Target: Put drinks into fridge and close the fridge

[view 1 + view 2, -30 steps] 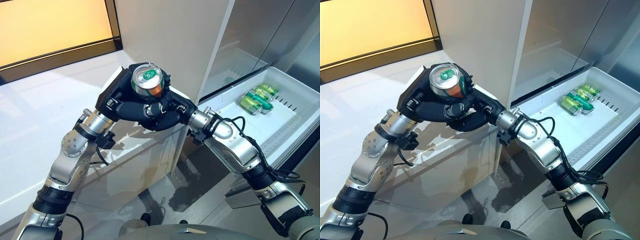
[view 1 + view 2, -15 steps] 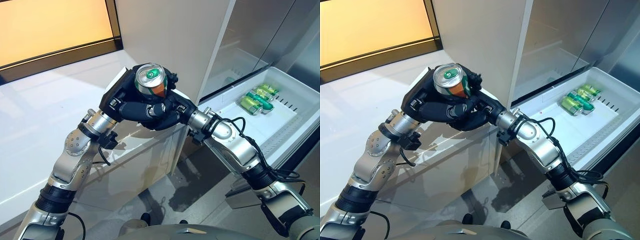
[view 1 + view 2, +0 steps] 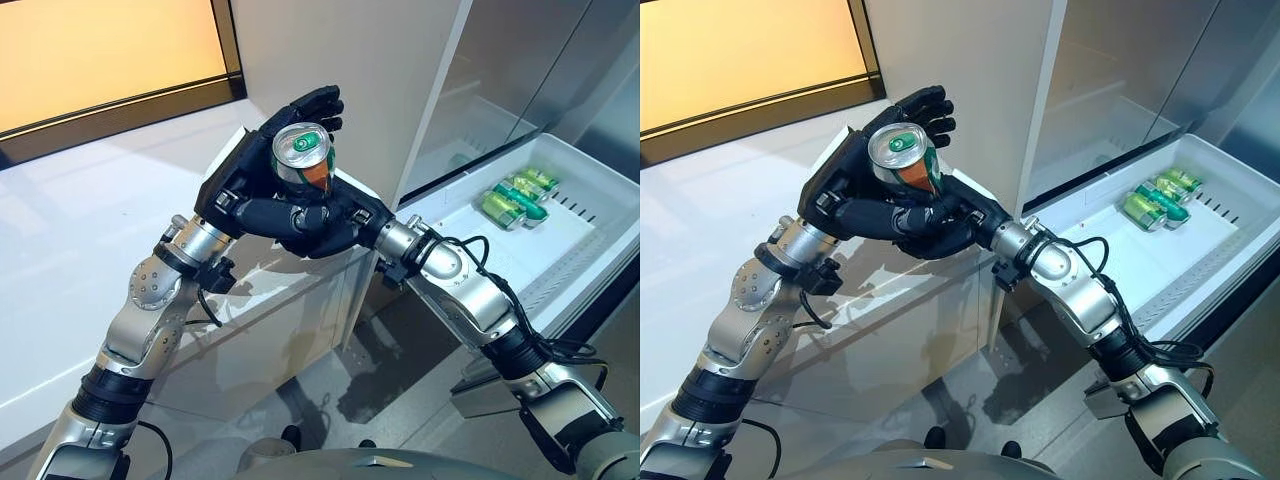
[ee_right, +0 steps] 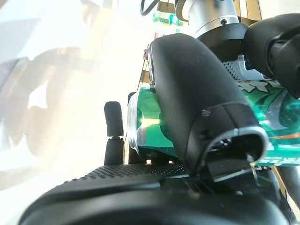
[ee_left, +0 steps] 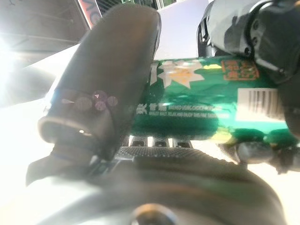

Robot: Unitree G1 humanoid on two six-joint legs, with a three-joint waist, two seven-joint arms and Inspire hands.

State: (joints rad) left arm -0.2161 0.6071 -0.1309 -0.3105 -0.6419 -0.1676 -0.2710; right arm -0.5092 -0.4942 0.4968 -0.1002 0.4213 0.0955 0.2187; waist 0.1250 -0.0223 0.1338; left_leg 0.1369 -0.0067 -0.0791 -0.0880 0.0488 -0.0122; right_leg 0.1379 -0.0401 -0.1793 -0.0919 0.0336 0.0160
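Note:
A green can (image 3: 303, 158) with a silver top stands upright between my two hands, above the edge of a white counter (image 3: 70, 240). My right hand (image 3: 335, 222) is curled round the can's lower part from the right; its thumb (image 4: 197, 93) lies across the can (image 4: 272, 126) in the right wrist view. My left hand (image 3: 245, 180) is behind the can with its fingers (image 3: 315, 102) straight and spread upward. In the left wrist view the can (image 5: 206, 108) lies across the palm beside the thumb (image 5: 108, 70).
An open white fridge drawer (image 3: 600, 190) at the right holds green cans (image 3: 515, 198) lying side by side. A tall pale fridge panel (image 3: 340, 70) stands behind the hands. An orange-lit window (image 3: 100, 50) is at the upper left.
My left hand's fingers have uncurled from the can and now stand straight. The can stays in the right hand, nearly in the same place.

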